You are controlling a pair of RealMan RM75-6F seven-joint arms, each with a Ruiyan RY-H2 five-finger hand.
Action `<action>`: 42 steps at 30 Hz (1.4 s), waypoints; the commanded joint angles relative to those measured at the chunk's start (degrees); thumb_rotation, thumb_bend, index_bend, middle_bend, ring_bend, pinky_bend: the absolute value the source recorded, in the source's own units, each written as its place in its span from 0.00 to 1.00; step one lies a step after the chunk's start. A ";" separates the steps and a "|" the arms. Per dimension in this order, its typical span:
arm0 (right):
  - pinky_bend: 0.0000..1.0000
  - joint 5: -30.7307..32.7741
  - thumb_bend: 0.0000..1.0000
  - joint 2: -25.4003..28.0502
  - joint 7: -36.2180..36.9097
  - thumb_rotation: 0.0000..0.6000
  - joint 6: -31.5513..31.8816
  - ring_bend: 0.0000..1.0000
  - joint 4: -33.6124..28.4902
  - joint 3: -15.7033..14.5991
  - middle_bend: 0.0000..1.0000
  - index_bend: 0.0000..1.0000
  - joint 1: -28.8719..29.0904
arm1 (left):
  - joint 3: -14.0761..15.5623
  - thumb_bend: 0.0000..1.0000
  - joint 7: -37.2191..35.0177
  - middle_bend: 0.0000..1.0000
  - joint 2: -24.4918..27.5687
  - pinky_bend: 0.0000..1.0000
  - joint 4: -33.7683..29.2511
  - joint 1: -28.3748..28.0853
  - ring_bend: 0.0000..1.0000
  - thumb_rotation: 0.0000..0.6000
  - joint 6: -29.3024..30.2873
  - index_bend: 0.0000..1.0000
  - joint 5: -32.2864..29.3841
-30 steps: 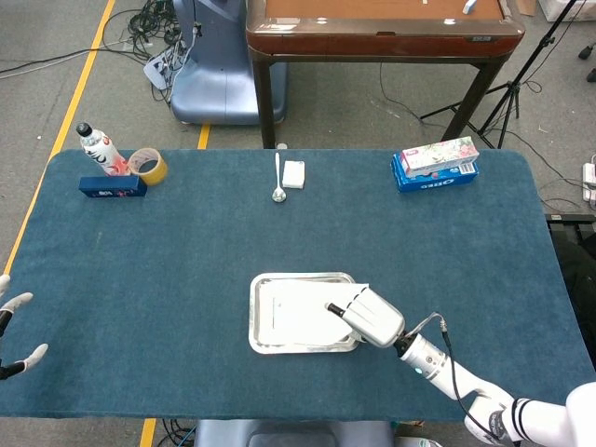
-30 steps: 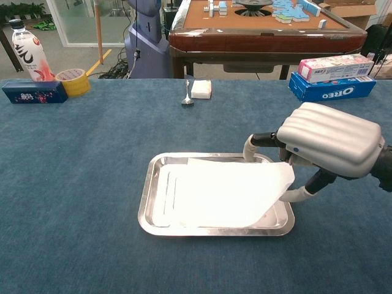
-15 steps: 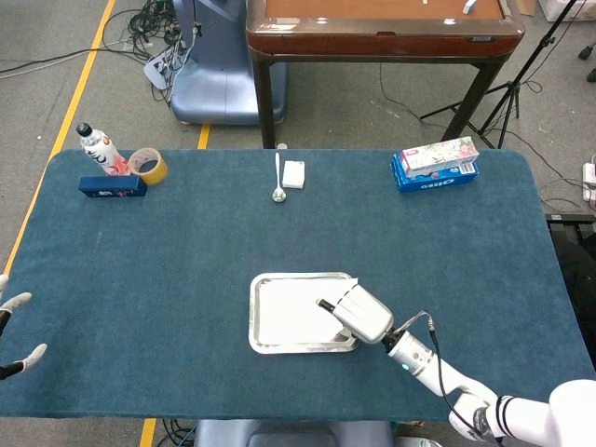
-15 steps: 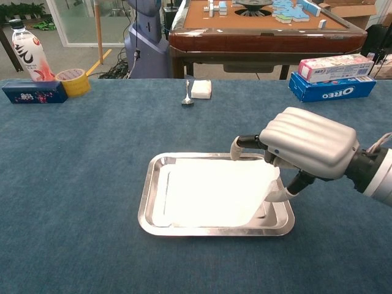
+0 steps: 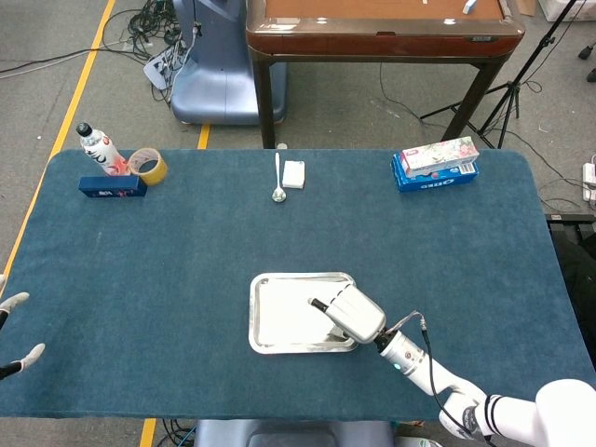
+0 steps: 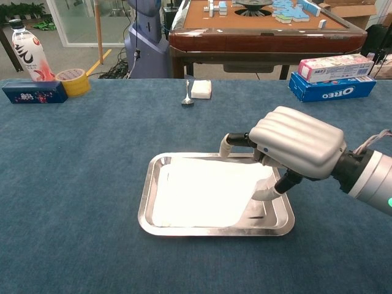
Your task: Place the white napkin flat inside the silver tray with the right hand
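The silver tray (image 6: 146,211) (image 5: 253,321) lies on the blue tabletop near its front edge. The white napkin (image 6: 199,199) (image 5: 284,312) is spread across the tray's floor, with its right edge raised toward my right hand (image 6: 297,146) (image 5: 352,315). That hand hovers over the tray's right end and pinches the napkin's right edge between thumb and fingers, as the chest view shows. My left hand (image 5: 14,331) sits at the table's far left edge, fingers apart, holding nothing.
At the back left stand a bottle (image 5: 98,149), a yellow tape roll (image 5: 149,166) and a blue box (image 5: 112,185). A spoon (image 6: 187,95) and a small white block (image 6: 201,89) lie at the back centre. Stacked snack boxes (image 6: 331,87) sit back right.
My right hand has moved left over the tray. The napkin has come down and slid left with it, now lying within the tray instead of overhanging its right rim.
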 commanded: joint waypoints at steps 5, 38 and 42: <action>1.00 0.42 0.00 -1.11 0.09 1.00 -0.18 1.00 1.05 0.34 1.00 0.34 0.45 | 0.04 0.17 -0.08 0.00 0.07 0.24 -0.03 0.07 0.00 1.00 0.06 0.23 0.04; 0.98 9.08 0.00 13.08 -10.55 1.00 -8.29 0.95 -19.26 -0.89 1.00 0.24 -2.00 | 0.19 0.17 1.00 0.00 -0.20 0.24 -0.27 -0.05 0.00 1.00 -0.11 0.23 0.24; 0.98 10.48 0.00 13.96 -11.05 1.00 -9.68 0.95 -20.76 -0.80 1.00 0.24 -2.00 | 0.19 0.17 0.93 0.00 -0.18 0.24 -0.24 -0.06 0.00 1.00 -0.19 0.23 0.19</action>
